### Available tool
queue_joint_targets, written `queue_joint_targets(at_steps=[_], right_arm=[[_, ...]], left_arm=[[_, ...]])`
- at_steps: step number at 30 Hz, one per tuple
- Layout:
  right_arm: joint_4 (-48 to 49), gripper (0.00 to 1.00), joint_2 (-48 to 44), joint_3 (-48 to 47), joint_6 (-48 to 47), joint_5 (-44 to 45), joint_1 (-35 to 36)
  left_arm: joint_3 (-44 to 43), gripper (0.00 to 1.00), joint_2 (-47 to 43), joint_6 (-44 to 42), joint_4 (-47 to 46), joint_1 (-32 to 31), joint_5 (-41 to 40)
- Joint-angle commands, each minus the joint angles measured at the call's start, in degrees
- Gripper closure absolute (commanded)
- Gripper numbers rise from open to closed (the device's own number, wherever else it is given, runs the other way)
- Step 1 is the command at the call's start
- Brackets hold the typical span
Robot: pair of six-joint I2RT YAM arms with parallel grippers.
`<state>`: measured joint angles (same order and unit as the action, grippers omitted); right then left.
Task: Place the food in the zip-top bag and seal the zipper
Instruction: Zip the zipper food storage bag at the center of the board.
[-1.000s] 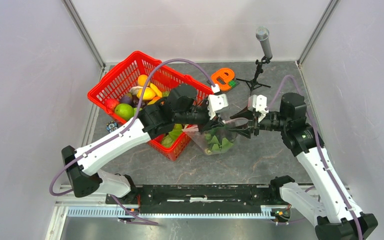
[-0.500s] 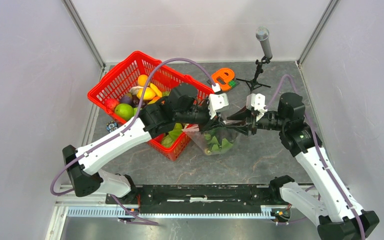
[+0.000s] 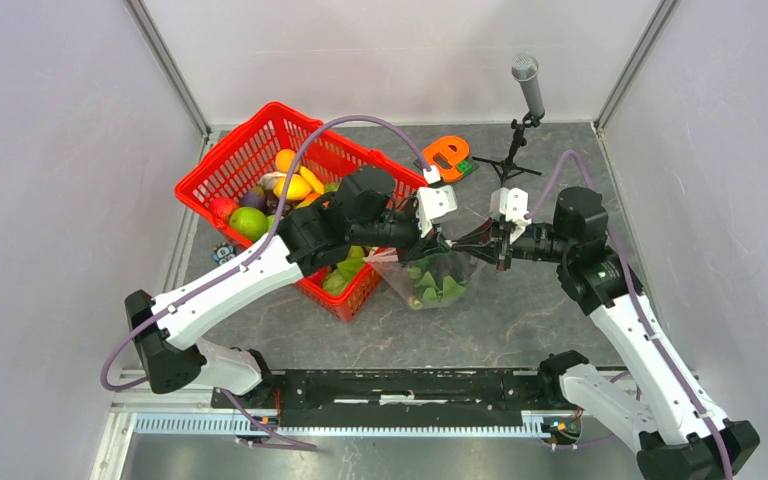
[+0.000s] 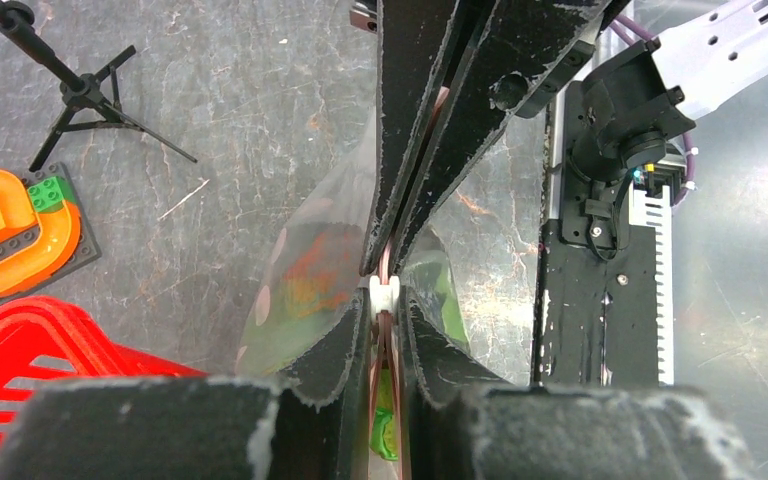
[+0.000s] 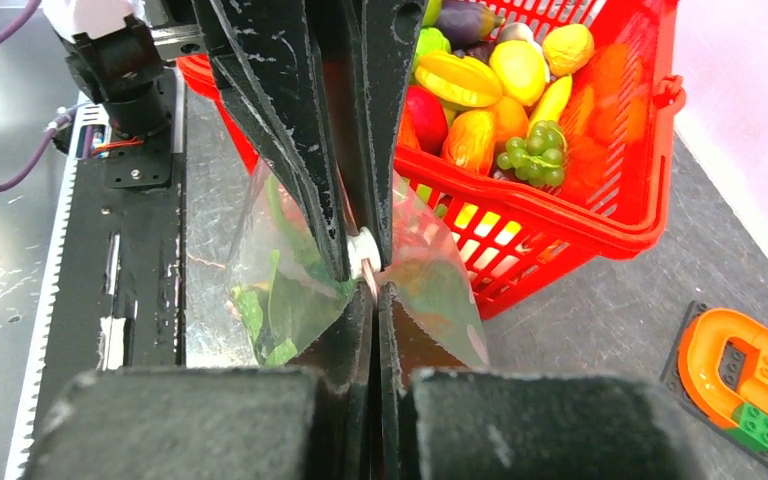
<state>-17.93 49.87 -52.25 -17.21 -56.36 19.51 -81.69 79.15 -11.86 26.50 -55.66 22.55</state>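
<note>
Right claw [image 3: 458, 246] nearer; grey marbled tabletop [image 3: 520, 322]

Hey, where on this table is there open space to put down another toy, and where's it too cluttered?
Best: the bare table strip between the zip-top bag and the black base rail. Smaller: the far right corner beside the microphone stand. Crowded: the centre, where left gripper and right gripper pinch the zipper beside the red basket.

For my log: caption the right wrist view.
Left gripper and right gripper pinch the zipper of the clear zip-top bag beside the red toy-fruit basket.
</note>
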Motion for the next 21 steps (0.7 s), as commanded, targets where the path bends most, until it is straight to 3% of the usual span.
queue_joint_targets(at_steps=[1, 11, 21], right_arm=[[2.42, 1.00, -2.19, 1.45, 1.21, 8.63, 0.32], [5.67, 1.00, -7.47, 3.91, 5.13, 28.85, 0.27], [12.19, 1.00, -11.94, 7.45, 9.24, 39.50, 0.22]], left_arm=[[-2.10, 0.98, -1.69, -0.26, -2.15, -0.24, -0.23], [3.70, 0.98, -7.36, -0.20, -0.25, -0.02, -4.32], [11.61, 0.98, -16.49, 2.62, 0.65, 1.43, -9.85]])
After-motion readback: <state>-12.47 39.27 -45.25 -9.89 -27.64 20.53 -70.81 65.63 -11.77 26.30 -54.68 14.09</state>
